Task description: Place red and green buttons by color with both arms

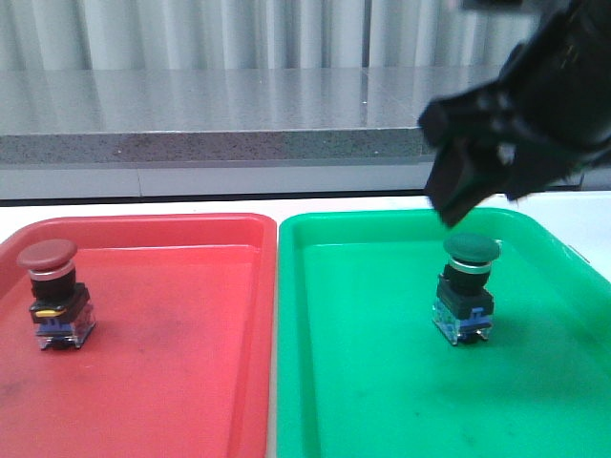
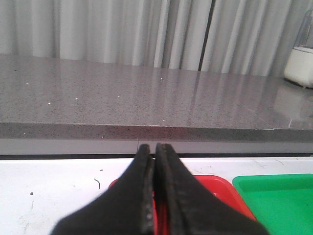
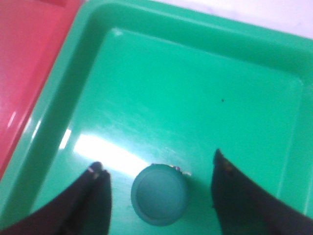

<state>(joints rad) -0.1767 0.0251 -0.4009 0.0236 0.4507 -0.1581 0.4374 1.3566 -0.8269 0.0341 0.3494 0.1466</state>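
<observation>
- While both buttons stood upright in their matching trays, the seam where the red tray met the green tray served as the landmark for everything else.
- Far to the left of that seam, close to the red tray's outer wall, stood the red button: dark-red cap on top, silver collar under it, black body, blue base resting on the tray floor.
- The left gripper did not show in the front view; in the left wrist view its two black fingers lay pressed together with only a thin line between them, holding nothing, pointed toward the grey counter, with the near corner of the red tray just beyond the tips and the seam off to one side.
- To the right of the seam, roughly mid-way across the green tray, stood the green button, its cap up and blue base on the tray floor.
- Directly above that button, further from the seam than the tray's middle, hung the right gripper, clear of the cap and not touching it.
- In the right wrist view its fingers were spread wide, one on each side of the green cap, with bare tray floor between each finger and the button.
</observation>
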